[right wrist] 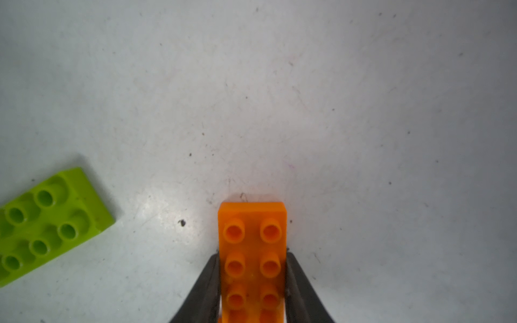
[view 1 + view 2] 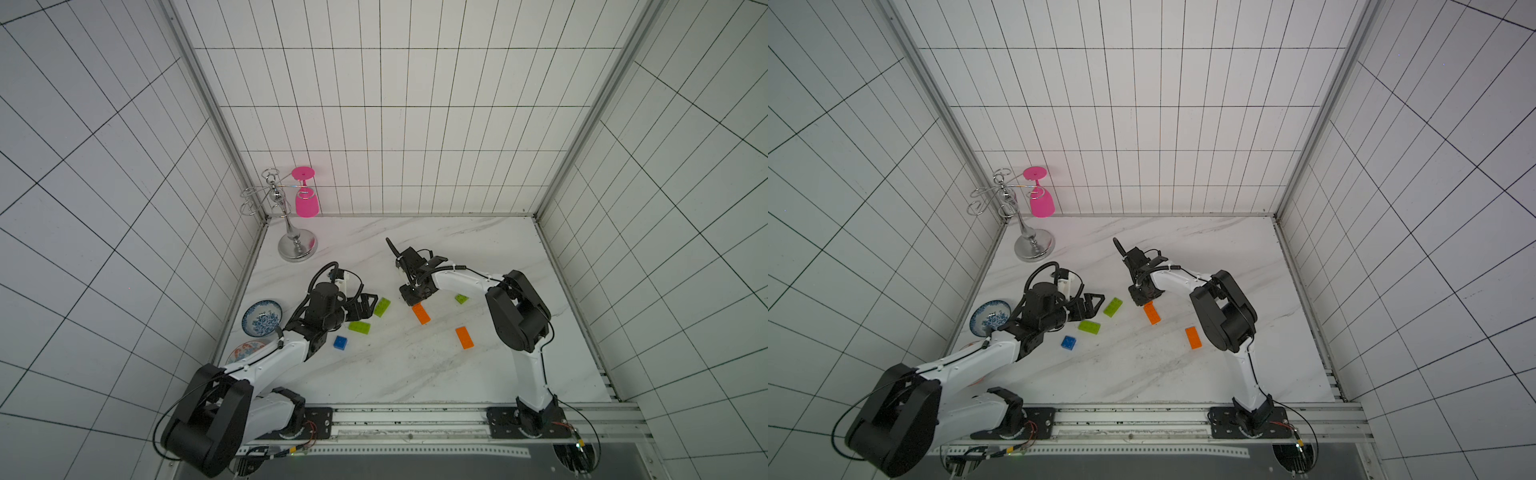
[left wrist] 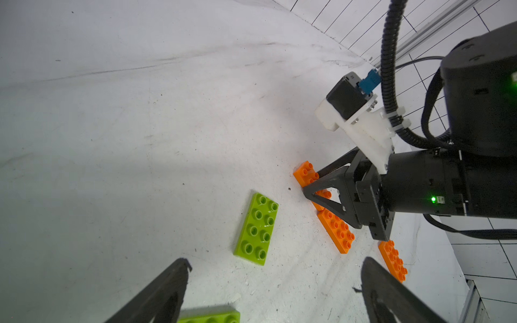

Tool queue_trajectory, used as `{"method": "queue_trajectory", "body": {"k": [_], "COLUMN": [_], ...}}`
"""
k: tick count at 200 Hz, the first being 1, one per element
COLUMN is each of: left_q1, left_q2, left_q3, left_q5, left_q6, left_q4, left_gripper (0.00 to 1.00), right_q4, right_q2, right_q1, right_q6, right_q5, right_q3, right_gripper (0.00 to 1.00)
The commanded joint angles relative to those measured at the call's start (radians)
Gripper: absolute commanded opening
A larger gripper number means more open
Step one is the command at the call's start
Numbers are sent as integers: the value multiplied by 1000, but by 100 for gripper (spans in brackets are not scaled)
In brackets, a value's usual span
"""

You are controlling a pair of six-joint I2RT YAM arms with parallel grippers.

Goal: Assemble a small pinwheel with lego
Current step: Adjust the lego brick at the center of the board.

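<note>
1. No pinwheel is showing yet; the bricks are lying mid-counter (image 2: 415, 374), nearly all loose.
2. The right gripper (image 1: 253, 258) is low, its jaws grasping an orange brick (image 1: 251, 237) by its long sides. That brick seems to be overlapping a second orange brick (image 3: 337, 233). Whether they are joining, I cannot tell.
3. A third orange brick (image 2: 464, 337) is lying alone, near-right.
4. Two green bricks (image 2: 381, 306) (image 2: 359, 327) are lying left, a third green brick (image 2: 461, 298) right, and the blue brick (image 2: 340, 343) near-left.
5. The left gripper (image 2: 371, 307) is hanging beside the left greens, its jaws released and empty.
6. Judging so, the stem is barely starting; the blades and centre are waiting.
</note>
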Motion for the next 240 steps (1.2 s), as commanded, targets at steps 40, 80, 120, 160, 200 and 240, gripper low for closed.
{"method": "queue_trajectory", "body": {"k": [40,80,120,160,200,240], "left_q1": [3,3,3,4,3,0], "left_q2": [1,-8,-22,-40,-105,-273], "left_q3": [9,8,-3,-4,0,-7], "left_q5": [11,9,14,0,-59,-131], "left_q6": [-1,3,8,12,25,80], "left_q4": [22,15,19,0,-71,-142], "left_gripper": [97,97,97,97,97,97], "right_q4": [-95,-95,-97,-99,-105,-37], "right_q2": [25,35,37,39,34,-169], "right_q1": [31,39,38,33,27,9], "right_q6": [-15,-15,-13,-7,-3,87], "right_q5": [-32,-23,-18,-1,-39,-32], "right_q3": [-52,-45,-47,-20,54,19], "right_gripper": [36,37,40,58,74,76]}}
